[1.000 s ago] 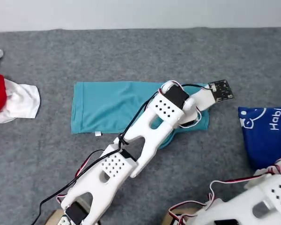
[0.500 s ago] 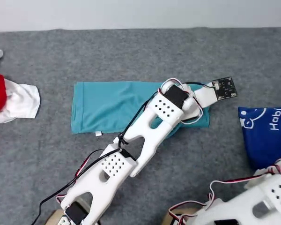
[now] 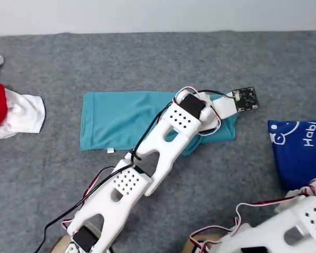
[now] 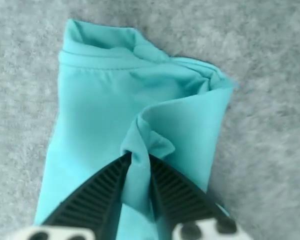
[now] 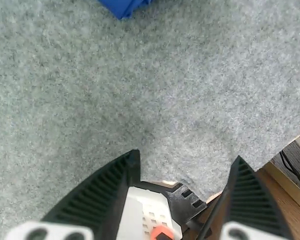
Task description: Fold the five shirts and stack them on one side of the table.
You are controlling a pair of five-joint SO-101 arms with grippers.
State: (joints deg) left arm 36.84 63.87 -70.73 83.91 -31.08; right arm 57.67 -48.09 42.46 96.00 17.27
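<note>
teal shirt (image 3: 121, 118): lies partly folded on the grey desk (image 3: 147, 58)
left hand (image 4: 137, 160): clamped on a raised fold at the teal shirt's end
right hand (image 5: 185, 162): spread wide, well apart from the teal shirt
blue shirt (image 3: 297, 153): beyond the teal shirt's pinched end
white shirt (image 3: 23, 113): beyond its opposite end

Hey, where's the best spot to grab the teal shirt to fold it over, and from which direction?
Take the teal shirt at the raised ridge of cloth near its end, where the left gripper is shut on it, coming from above. The rest lies flat on the table, giving the fingers nothing to pinch.
</note>
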